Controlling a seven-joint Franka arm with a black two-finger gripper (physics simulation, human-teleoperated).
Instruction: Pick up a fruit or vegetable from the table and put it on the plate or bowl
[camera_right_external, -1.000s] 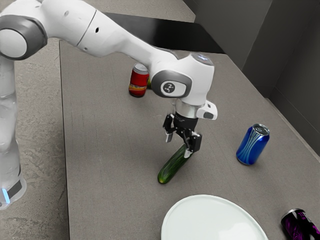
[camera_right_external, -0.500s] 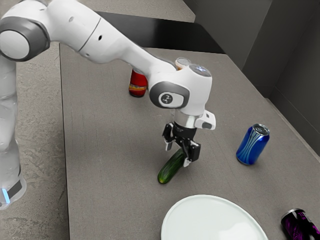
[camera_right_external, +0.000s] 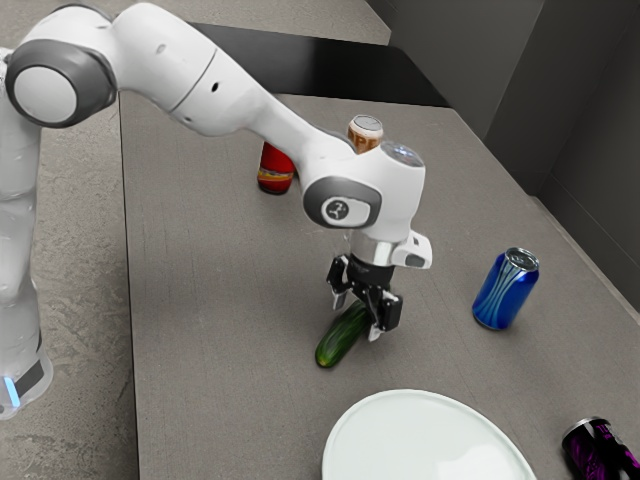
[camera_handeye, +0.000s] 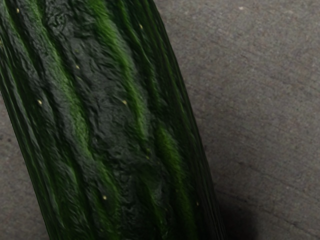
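The grey table carries a white plate at its near edge. The cucumber lies flat just beyond the plate, toward the table's middle. The gripper straddles the cucumber's middle, fingers spread.

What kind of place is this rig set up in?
Probably a bare simulated test room rather than a kitchen: a plain grey table stands against dark blank walls, and it holds a few loose props, among them a blue can, a cucumber and a white plate.
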